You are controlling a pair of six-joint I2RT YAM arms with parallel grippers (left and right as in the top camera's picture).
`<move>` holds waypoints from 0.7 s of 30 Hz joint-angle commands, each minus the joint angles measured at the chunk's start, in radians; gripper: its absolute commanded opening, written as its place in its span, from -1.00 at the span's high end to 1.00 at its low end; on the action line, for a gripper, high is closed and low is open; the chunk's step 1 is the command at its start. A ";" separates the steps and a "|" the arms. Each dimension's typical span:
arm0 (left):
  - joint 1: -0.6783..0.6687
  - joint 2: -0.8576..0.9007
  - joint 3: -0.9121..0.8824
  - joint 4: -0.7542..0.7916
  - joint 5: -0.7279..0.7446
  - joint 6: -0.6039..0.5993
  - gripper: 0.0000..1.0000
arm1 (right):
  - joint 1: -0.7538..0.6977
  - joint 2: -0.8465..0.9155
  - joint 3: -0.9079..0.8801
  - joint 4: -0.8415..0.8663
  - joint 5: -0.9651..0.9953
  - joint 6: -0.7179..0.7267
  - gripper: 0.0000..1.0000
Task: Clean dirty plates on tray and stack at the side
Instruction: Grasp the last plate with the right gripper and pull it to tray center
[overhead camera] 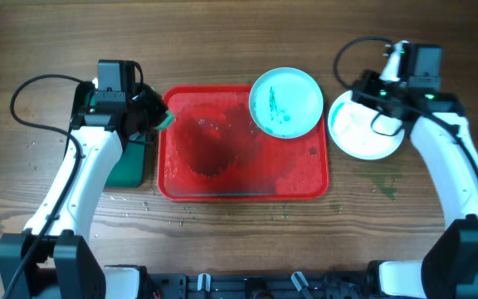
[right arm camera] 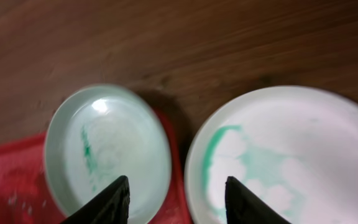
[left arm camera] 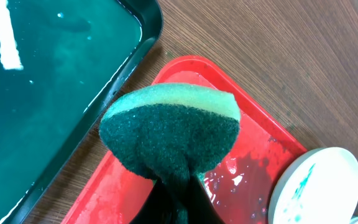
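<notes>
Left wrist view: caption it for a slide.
Left gripper holds green sponge over red tray corner, dark green tray alongside, smeared plate lower right.

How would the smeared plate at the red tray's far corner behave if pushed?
Probably stiff: the plate holds its round shape. It seems to rest across the raised rim of the red tray, so it may rock or tip. The tray looks wet, so it could slide.

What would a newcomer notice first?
The bright red rectangular plastic tray at centre, with a teal-smeared round pale aqua plate on its far right corner. The green sponge pinched in the left gripper at the tray's left edge, and a smeared round white plate on the wooden table right of the tray.
</notes>
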 commanded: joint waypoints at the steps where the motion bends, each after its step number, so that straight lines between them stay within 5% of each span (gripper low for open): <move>1: -0.030 0.002 -0.006 -0.004 -0.035 -0.010 0.92 | 0.132 0.061 0.011 -0.053 0.021 0.053 0.18; 9: -0.090 0.074 -0.006 -0.011 -0.116 -0.010 0.92 | 0.216 0.261 0.011 -0.112 0.034 0.093 0.32; 11: -0.101 0.099 -0.006 -0.011 -0.116 -0.010 0.92 | 0.216 0.269 0.011 -0.109 0.034 0.089 0.54; 18: -0.106 0.132 -0.006 -0.011 -0.116 -0.011 0.92 | 0.216 0.323 0.011 -0.113 0.023 -0.042 0.62; 21: -0.106 0.132 -0.006 -0.009 -0.116 -0.029 0.92 | 0.222 0.323 0.011 -0.105 -0.031 -0.147 0.85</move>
